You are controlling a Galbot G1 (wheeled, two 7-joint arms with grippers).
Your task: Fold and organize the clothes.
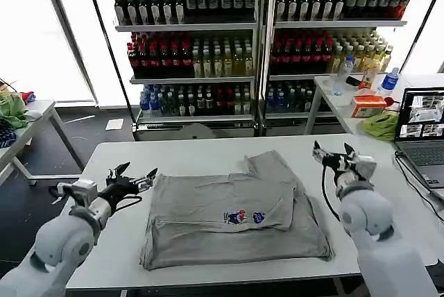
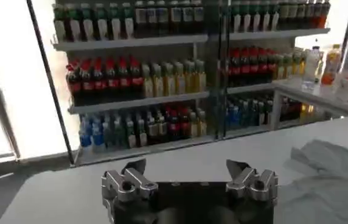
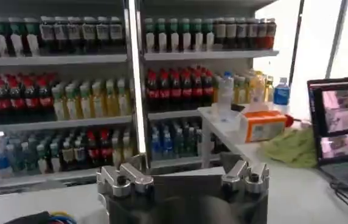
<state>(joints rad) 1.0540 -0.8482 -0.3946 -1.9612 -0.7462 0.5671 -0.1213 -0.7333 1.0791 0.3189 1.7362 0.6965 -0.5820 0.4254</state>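
Grey shirt [image 1: 232,217] lies partly folded on the white table [image 1: 139,155], needing tidier folds, while left gripper [image 1: 136,179] and right gripper [image 1: 334,155] hover open, empty.

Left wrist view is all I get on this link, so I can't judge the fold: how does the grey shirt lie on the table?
Observer: The grey shirt lies flat mid-table, partly folded, with its small multicoloured chest print facing up.
Operator: Where is my left gripper relative to it?
Observer: The left gripper hovers open just off the shirt's left edge, holding nothing.
Operator: And the other arm?
Observer: The right gripper is raised, open and empty, beside the shirt's right edge.
Operator: Anything near that side?
Observer: An open laptop sits at the table's right end, a bunched green cloth behind it.
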